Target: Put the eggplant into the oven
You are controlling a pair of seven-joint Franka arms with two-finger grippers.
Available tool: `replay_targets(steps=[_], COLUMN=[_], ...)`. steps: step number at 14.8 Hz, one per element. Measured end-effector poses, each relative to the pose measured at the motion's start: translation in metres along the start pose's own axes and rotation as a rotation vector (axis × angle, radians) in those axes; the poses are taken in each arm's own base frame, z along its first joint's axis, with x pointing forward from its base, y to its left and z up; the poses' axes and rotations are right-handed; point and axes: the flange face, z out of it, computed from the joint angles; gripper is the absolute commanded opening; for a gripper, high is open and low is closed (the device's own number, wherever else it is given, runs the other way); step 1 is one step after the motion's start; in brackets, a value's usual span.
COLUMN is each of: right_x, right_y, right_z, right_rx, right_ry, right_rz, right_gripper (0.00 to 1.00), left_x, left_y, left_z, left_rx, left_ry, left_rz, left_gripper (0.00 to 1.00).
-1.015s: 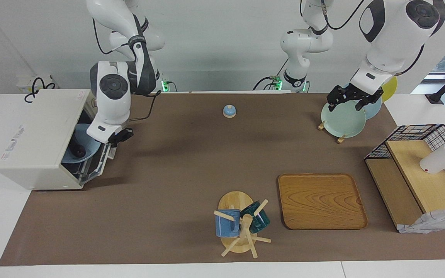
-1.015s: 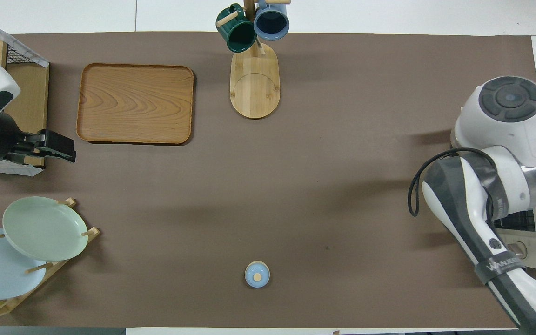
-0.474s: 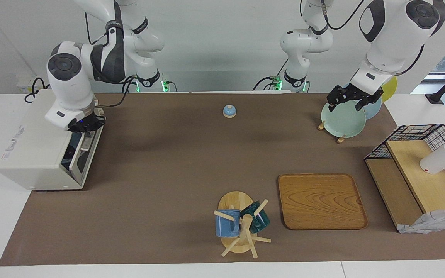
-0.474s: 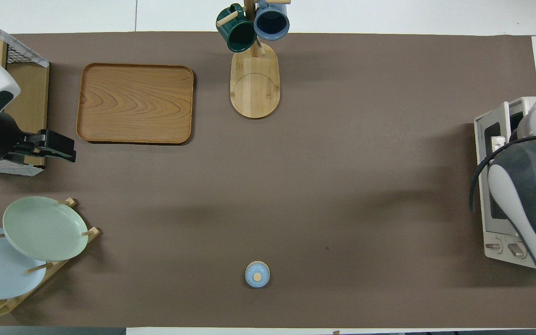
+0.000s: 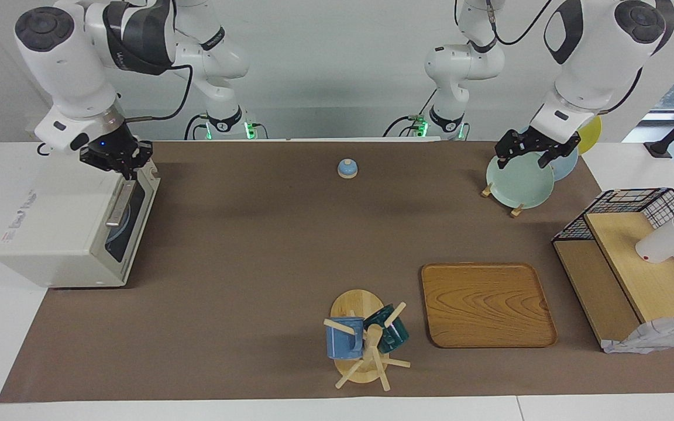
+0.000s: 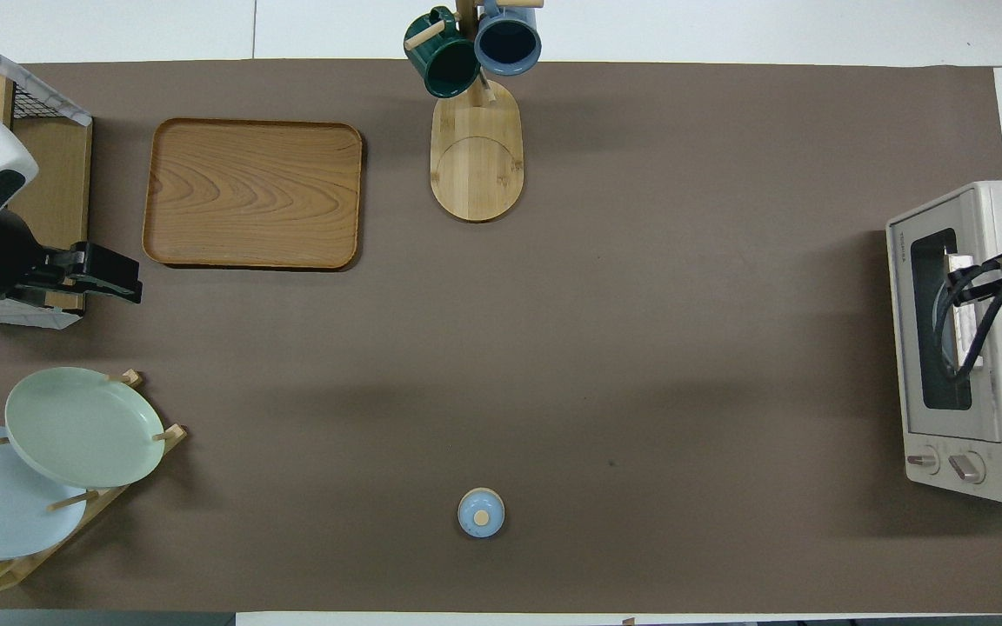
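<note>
The oven [image 5: 65, 225] stood at the right arm's end of the tabletop [image 5: 267, 251], its glass door up and apparently shut. The eggplant could not be made out; only a pale blue dish [image 5: 119, 225] showed through the glass, so it presumably lay inside. The right tool [image 5: 119, 165] hung over the oven's top front edge, just above the door handle [image 5: 120, 203]; whether its fingers were apart could not be told. The left tool [image 5: 529, 151], wide open and holding nothing, waited over the green plate [image 5: 519, 182] in the rack. Risks, as judged: a door not fully latched could drop open; a careless lift of the right tool could snag the handle and pull the door or shift the oven.
</note>
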Motion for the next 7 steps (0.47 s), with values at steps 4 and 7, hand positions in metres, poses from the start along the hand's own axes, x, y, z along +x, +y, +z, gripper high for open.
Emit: replay_targets(steps=[4, 7], right_x=[0.0014, 0.0004], right_y=[-0.0001, -0.0018], right_z=[0.0032, 0.0017], right_rx=[0.018, 0.021], right_ry=[-0.003, -0.012], right_rz=[0.011, 0.026], right_gripper=[1.00, 1.00], left_x=[0.0000, 0.0000], left_y=[0.0000, 0.0000], left_z=[0.0000, 0.0000], left_rx=[0.000, 0.000], left_ry=[0.000, 0.000], left_rz=[0.000, 0.000], left_gripper=[1.00, 1.00])
